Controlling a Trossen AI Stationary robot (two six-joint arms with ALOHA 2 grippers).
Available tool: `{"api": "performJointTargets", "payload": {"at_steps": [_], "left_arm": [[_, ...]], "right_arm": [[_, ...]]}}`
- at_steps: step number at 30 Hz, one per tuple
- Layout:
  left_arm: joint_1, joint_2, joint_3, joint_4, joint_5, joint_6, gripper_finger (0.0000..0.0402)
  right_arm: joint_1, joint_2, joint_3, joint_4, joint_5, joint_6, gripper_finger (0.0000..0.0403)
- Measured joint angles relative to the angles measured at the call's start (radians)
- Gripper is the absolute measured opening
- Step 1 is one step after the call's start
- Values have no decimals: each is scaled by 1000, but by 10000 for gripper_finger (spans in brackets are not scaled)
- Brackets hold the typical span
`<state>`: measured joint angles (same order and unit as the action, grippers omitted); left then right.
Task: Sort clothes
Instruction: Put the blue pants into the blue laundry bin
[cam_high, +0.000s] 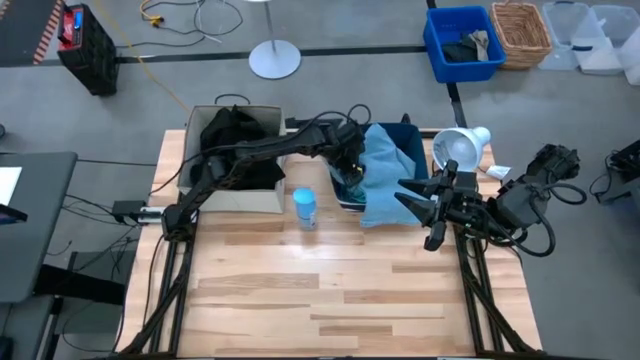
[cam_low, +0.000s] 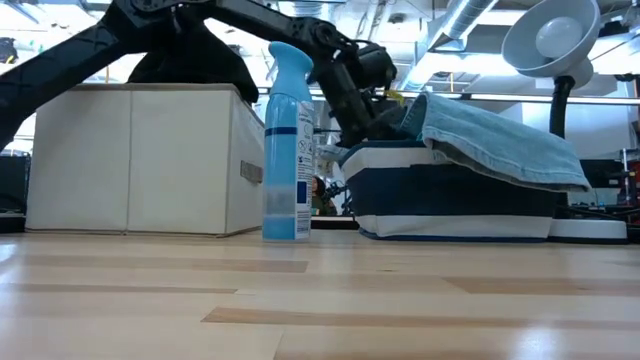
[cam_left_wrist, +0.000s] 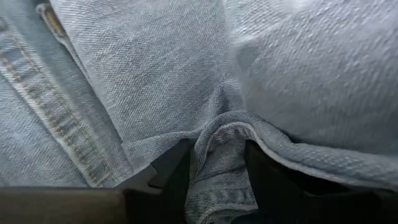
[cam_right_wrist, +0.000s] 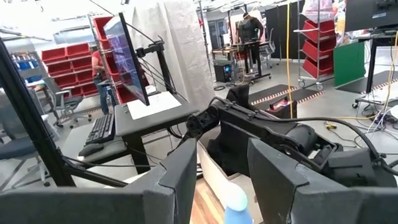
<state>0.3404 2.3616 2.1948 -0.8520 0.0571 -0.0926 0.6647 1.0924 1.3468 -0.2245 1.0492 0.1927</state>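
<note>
My left end effector (cam_left_wrist: 217, 180) is part open at a fold of the trousers (cam_high: 383, 172) over the navy bin (cam_low: 450, 205); right end effector (cam_right_wrist: 221, 180) hovers released above the worktop (cam_high: 330, 290).

Even bright overhead light on pale wooden bench (cam_high: 330, 290), shadows faint. Low view: near bench edge blurred, backlit ceiling glare behind white round desk lamp (cam_low: 550, 35). Left wrist view: pale grey-blue denim trousers (cam_left_wrist: 186, 74) fill frame, soft focus.
</note>
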Motion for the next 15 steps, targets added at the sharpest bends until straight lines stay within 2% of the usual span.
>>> {"api": "performJointTargets", "payload": {"at_steps": [7, 15], "left_arm": [[-14, -13, -6, 95, 3, 1, 157], [-22, -64, 87, 171, 21, -8, 201]], "right_arm": [[0, 0, 0, -12, -4, 10, 159], [2, 0, 0, -42, -5, 12, 159]]}}
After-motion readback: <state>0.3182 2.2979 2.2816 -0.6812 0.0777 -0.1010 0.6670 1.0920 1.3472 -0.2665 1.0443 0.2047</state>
